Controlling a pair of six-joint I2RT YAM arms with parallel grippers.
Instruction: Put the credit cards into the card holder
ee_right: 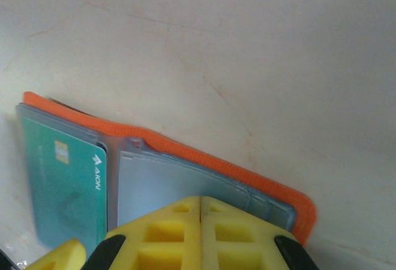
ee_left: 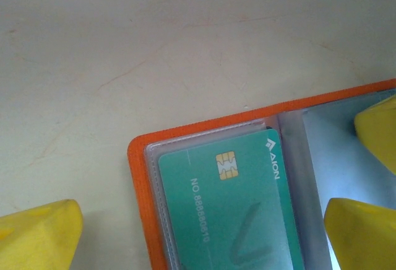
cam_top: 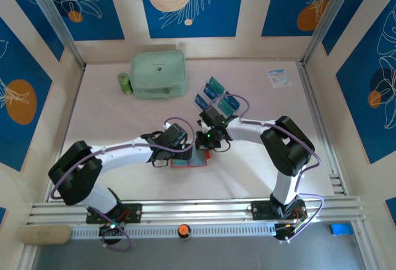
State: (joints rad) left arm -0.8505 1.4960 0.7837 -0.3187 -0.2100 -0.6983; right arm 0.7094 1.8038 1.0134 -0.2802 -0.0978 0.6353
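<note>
The card holder [cam_top: 185, 165], an orange wallet, lies open on the table between both grippers. A teal credit card [ee_left: 235, 208] with a gold chip sits inside the clear sleeve of its left half [ee_right: 62, 183]. My left gripper [ee_left: 198, 239] is open, and its yellow fingers [ee_left: 37, 236] straddle that half without touching the card. My right gripper [ee_right: 201, 230] is shut, with its joined tips resting on the clear sleeves of the right half, near the orange edge [ee_right: 247, 177]. Several more credit cards [cam_top: 216, 91] stand in a clear rack behind the grippers.
A mint-green zip pouch [cam_top: 159, 75] and a small green roll [cam_top: 125, 83] sit at the back left. A white-and-blue leaflet [cam_top: 279, 77] lies at the back right. Walls enclose the table on three sides.
</note>
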